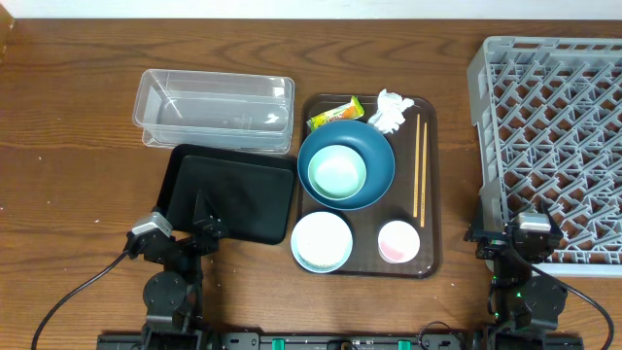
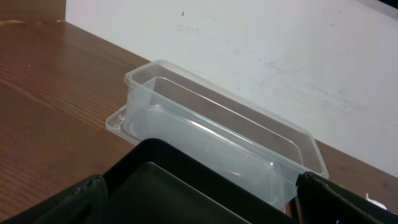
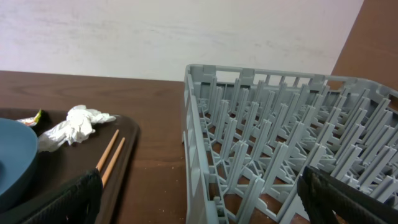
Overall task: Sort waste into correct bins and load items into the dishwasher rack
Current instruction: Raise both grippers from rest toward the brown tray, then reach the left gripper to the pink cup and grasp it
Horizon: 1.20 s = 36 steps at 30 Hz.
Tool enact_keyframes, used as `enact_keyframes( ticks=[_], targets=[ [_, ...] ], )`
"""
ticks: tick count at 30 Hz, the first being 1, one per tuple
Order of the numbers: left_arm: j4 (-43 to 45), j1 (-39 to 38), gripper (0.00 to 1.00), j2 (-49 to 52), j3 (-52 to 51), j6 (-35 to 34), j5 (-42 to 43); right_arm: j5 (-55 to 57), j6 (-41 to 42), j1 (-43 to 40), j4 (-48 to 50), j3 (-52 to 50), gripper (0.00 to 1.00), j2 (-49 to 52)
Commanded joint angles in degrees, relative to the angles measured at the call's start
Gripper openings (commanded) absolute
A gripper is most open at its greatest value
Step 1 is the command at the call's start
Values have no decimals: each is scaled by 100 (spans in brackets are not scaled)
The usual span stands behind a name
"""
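black tray [image 1: 233,194] just under l pincer [image 1: 187,236] — jaws wide apart

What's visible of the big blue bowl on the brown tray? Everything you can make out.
The blue bowl is round and deep blue, smooth and matte; it could be plastic or glazed. It stands upright, mouth up, near the middle of the brown tray, and is the largest dish there. A mint-green bowl sits nested inside it, slightly off-centre. The wrapper and tissue lie right at its far rim; whether they touch it is unclear. Nothing grips it.
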Motion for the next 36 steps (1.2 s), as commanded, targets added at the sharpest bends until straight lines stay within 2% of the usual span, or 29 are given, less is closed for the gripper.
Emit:
enact_keyframes(
  ticks=[1, 8, 11, 18, 20, 25, 29, 33, 36],
  targets=[
    [-70, 35, 99, -35, -181, -28, -11, -2, -55, 2, -15, -9, 99, -31],
    [-70, 35, 99, -35, -181, -28, -11, -2, -55, 4, -15, -11, 99, -31],
    [116, 35, 99, -35, -181, -17, -284, -68, -7, 4, -13, -9, 99, -31],
    [581, 35, 99, -35, -181, -258, -70, -1611, 2686, 4, 116, -11, 99, 11],
    [776, 35, 99, -35, -181, -380, 262, -2065, 2924, 4, 142, -9, 99, 24],
    [1045, 35, 99, -17, -26, -376, 1108, -3195, 2994, 4, 35, 332, 99, 31],
    [938, 35, 99, 317, 446, -378, 1921, -3191, 2870, 4, -745, 1047, 99, 164],
    [138, 35, 99, 1311, 1469, -378, 2516, -3073, 2437, 4, -1790, 2011, 99, 728],
    [-892, 35, 99, 2389, 2555, -374, 2787, -2765, 2127, 4, -2706, 2848, 99, 1443]
  ],
)
